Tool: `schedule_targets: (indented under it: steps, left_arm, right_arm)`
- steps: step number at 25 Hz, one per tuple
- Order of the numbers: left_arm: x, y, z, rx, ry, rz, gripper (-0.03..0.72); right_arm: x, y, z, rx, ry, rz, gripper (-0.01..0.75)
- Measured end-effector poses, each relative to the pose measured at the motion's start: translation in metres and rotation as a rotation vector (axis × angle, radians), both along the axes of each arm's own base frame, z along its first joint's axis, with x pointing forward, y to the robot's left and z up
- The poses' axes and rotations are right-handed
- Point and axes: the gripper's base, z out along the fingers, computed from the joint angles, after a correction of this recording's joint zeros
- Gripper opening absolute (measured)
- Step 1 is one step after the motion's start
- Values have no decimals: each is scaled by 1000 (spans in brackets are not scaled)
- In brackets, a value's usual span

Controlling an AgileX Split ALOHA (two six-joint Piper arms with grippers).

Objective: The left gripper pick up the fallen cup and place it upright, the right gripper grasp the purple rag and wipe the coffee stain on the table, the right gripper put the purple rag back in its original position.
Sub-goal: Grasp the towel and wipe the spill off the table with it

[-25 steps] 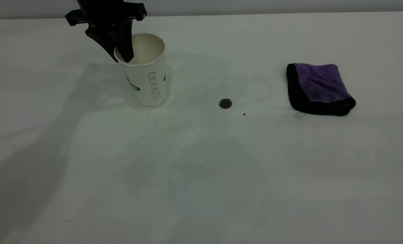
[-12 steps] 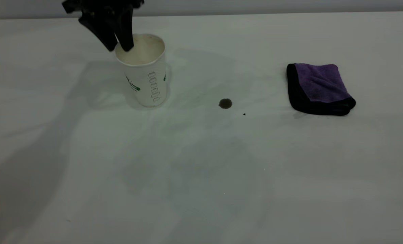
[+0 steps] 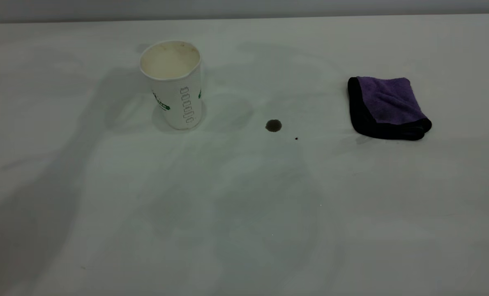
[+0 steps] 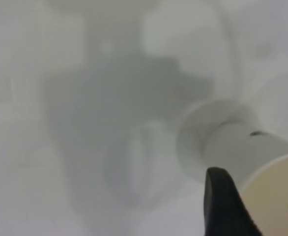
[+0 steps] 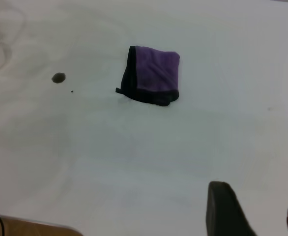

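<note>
Your cup [image 3: 173, 84] is standing upright left of centre on the worktop [image 3: 244, 213], with wide bare room nearer. The left end effector [image 4: 254, 201] is hovering above its rim, fingers spread. The stain [image 3: 273, 126] is sitting between cup and rag [image 3: 386, 107]. The right end effector [image 5: 254, 209] is hanging spread, well apart from the rag. The cup's green lettering is unreadable.

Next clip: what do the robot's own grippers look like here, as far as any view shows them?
Little shows. The exterior view has neither arm. Of the left gripper, its wrist view shows only two matte black jaws with rounded tips; the right gripper likewise shows two dark, blocky jaws. No cables or markings are visible.
</note>
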Motion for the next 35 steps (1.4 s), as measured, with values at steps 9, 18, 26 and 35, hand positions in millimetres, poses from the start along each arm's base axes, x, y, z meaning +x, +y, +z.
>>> schedule_targets:
  steps: [9,18,26,35]
  left_arm:
    - [-66,-5,163,-83,-292,-38,398]
    - [-187,30,207,-77,-271,-35,398]
    - [-304,73,165,38,-180,-11,399]
    - [-399,100,78,62,-29,37,505]
  right_arm:
    - [0,0,0,0,0,0,346]
    - [0,0,0,0,0,0,346]
    - [0,0,0,0,0,0,346]
    - [0,0,0,0,0,0,346]
